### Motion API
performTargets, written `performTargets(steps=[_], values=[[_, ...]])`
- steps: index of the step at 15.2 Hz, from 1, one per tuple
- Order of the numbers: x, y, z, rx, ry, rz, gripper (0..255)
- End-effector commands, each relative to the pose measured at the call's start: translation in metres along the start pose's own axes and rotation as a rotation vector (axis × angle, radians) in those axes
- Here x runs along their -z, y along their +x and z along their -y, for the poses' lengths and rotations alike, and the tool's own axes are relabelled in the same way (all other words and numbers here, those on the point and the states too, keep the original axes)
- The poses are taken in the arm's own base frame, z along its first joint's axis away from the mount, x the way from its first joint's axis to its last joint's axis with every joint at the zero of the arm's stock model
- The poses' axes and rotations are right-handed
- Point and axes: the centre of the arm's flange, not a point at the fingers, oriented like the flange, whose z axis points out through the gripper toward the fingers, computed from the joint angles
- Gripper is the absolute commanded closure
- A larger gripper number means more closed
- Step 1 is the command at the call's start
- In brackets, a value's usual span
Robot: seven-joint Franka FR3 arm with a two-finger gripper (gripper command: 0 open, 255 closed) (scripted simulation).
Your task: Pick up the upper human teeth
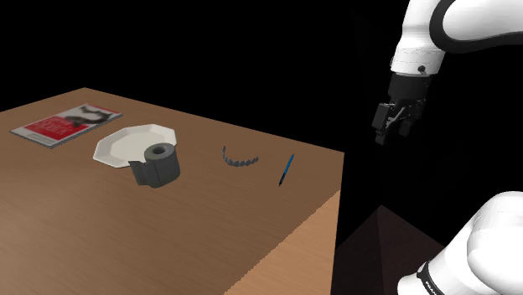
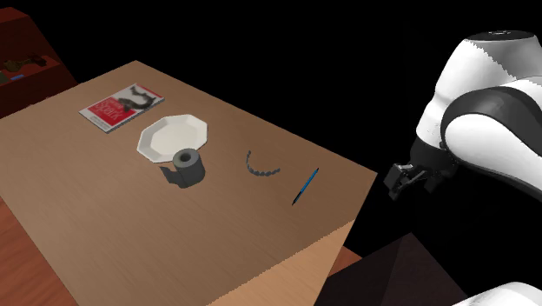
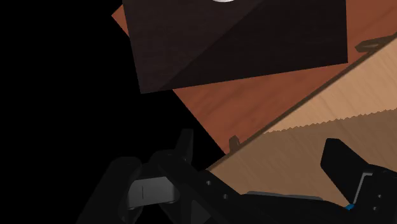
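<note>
**Operator:** What's in front of me?

**Spotter:** Start with the table. It fills the left and middle of the shoulder view, and its right corner is right of centre. Your arm comes in at the upper right, over the black area and off the table's edge. The dark stand is below it at the lower right.

**Operator:** And on the table?

**Spotter:** A white plate sits left of centre, with a red magazine beyond it at the far left. A dark grey roll stands touching the plate's near rim. The teeth are your target. They are a thin dark arc lying flat near the middle of the frame, between the roll and a blue pen, and they touch neither.

**Operator:** What about the gripper?

**Spotter:** The gripper hangs at the right of the frame, well apart from the teeth and higher than the tabletop. In the wrist view you can see its fingers standing wide apart with nothing between them.

**Operator:** So where am I in the task?

**Spotter:** I'd say you are at the very start, with the reach not yet made. You need to carry the gripper left across the table edge, past the pen, until it is over the arc. Then turn the fingers to straddle the thin band crosswise and come down almost to the wood. The arc looks low and slim, so if you close too high you will likely miss it.
</note>
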Motion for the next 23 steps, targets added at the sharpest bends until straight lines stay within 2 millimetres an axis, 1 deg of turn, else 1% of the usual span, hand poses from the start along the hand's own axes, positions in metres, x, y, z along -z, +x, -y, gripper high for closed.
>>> performTargets(steps=[1,23], values=[[0.000,0.000,0.000,0.000,0.000,0.000,0],[-0.061,0.198,0.201,-0.060,0.015,0.001,0]])
